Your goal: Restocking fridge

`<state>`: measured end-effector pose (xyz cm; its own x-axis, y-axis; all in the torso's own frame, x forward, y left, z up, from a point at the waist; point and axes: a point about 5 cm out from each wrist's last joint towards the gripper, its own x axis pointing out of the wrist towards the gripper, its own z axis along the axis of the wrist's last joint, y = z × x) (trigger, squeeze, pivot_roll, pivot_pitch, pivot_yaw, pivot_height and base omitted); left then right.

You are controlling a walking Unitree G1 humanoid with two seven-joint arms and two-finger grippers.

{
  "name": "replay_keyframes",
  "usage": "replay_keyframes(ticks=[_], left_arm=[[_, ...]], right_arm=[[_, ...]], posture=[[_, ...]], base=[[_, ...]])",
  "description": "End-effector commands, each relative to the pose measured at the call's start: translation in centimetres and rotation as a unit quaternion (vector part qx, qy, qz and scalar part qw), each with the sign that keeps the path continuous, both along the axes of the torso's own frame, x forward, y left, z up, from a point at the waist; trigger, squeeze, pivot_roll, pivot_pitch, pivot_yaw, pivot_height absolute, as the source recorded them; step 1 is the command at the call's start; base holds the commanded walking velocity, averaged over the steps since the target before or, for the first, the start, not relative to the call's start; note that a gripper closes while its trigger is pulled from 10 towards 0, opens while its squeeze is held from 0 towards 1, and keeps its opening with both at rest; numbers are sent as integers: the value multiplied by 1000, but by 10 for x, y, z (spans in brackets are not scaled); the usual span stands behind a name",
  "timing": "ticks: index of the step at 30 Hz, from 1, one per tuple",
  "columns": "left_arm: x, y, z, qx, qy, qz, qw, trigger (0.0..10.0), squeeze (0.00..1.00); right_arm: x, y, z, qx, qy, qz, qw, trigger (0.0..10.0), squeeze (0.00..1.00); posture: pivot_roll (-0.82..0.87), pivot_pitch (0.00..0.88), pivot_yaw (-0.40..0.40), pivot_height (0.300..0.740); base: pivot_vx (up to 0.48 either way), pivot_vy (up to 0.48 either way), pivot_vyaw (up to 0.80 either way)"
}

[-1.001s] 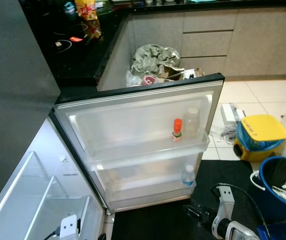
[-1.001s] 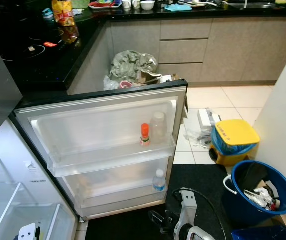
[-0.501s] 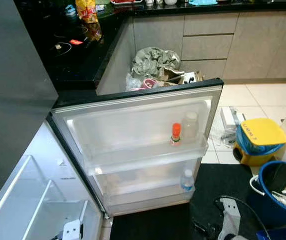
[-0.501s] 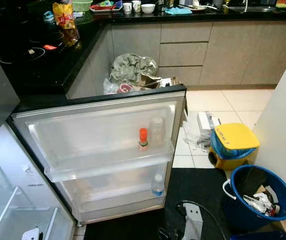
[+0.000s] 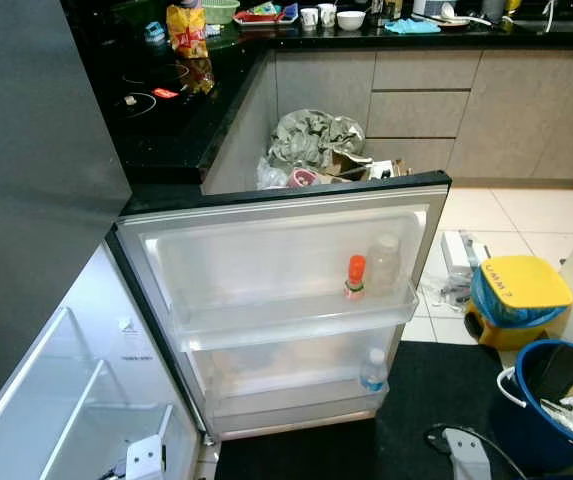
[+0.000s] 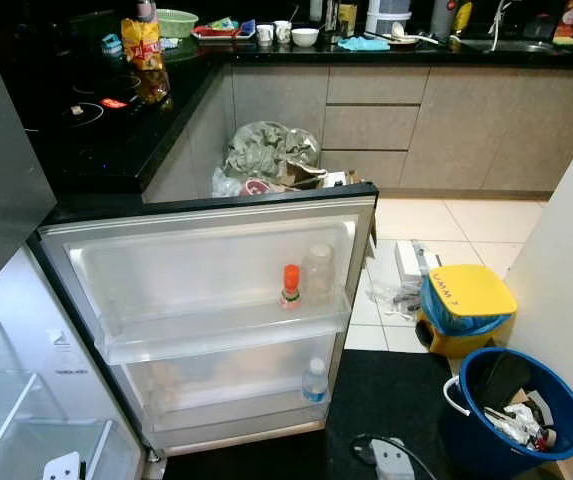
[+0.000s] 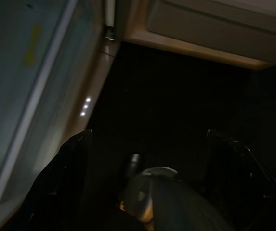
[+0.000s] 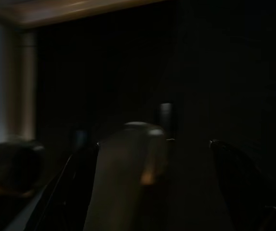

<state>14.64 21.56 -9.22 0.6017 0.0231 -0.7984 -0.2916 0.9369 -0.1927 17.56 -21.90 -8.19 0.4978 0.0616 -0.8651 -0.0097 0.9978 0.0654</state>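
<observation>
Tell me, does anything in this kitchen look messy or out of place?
Yes. A crumpled bag of rubbish sits on the floor behind the open fridge door, and a white box and clear plastic wrapping lie on the tiles beside the yellow-lidded bin. The door shelves look tidy: their few bottles stand upright.

You are in a home kitchen — open fridge door (image 5: 286,280), black countertop (image 5: 166,130) with hob, grey drawers (image 6: 376,110), tiled floor (image 5: 486,210).
</observation>
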Motion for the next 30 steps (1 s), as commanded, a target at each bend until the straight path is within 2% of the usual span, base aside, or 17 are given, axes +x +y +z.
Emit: replay_keyframes(ticks=[1,5,6,10,12,14,19,24,30], left_arm=[[-2,0,-2,13,15,-2,1000,10000,0],[-2,2,-2,22,21,-4,1000,10000,0],[-3,3,-2,26,26,-8,999,10000,0],[-7,6,-3,34,36,-17,999,10000,0],[-9,6,-4,34,40,-16,999,10000,0],[-13,4,-5,32,48,-13,998,10000,0],[-16,0,-7,24,54,-16,998,10000,0],[-20,0,-9,21,63,-9,998,10000,0],[-28,4,-11,33,78,1,996,10000,0]], right_arm=[[10,-6,5,-50,-7,-2,999,10000,0],[13,-6,6,-70,-1,-4,998,10000,0],[16,-2,7,-54,-9,0,999,10000,0],[15,3,6,-59,-12,20,998,10000,0],[12,3,4,-69,-7,19,997,10000,0],[2,3,-1,-85,16,28,996,10000,0],[-8,0,-5,-91,33,44,994,10000,0],[-7,-3,-4,-95,31,49,994,10000,0],[1,-4,0,-89,14,48,995,10000,0]], posture=[[-3,0,-21,740],[6,0,-14,740],[7,0,-8,740],[4,0,2,740],[2,0,4,740],[8,0,5,740],[5,0,-10,740],[7,0,-20,740],[17,0,-22,740]], base=[[0,0,0],[0,0,0],[0,0,0],[0,0,0],[0,0,0],[0,0,0],[0,0,0],[0,0,0],[0,-369,0]])
